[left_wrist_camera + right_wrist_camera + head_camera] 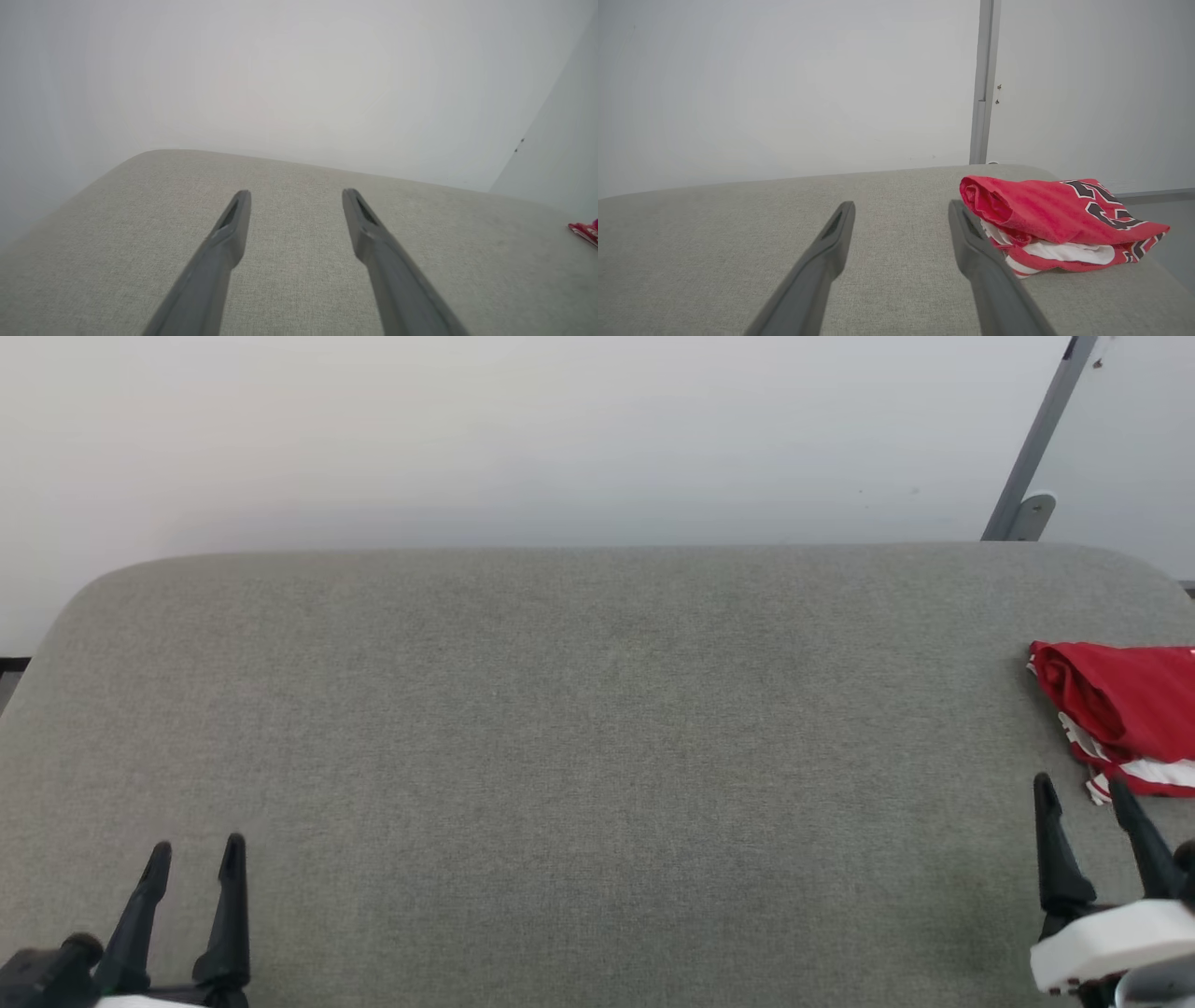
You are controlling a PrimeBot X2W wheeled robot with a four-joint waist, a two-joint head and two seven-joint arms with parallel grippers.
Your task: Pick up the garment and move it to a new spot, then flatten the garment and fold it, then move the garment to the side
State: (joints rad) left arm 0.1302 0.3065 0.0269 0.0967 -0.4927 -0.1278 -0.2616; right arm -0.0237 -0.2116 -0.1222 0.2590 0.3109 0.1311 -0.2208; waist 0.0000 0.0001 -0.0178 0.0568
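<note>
The garment [1125,709], a red jersey with white parts and black numerals, lies bunched in a loose fold at the right edge of the grey padded table [579,728]. The right wrist view shows the garment [1055,219] just right of my fingers, its rolled edge facing them. My right gripper [1083,793] is open with nothing between its fingers, its tips just short of the garment's near edge. Far off at the lower left, my left gripper [196,849] stands open and empty above bare table. A sliver of the garment [586,231] shows at the left wrist view's right edge.
A pale wall rises behind the table's rounded far edge. A grey metal bar [1036,439] leans at the back right, beyond the table. The table's right edge drops off just past the garment [1164,275].
</note>
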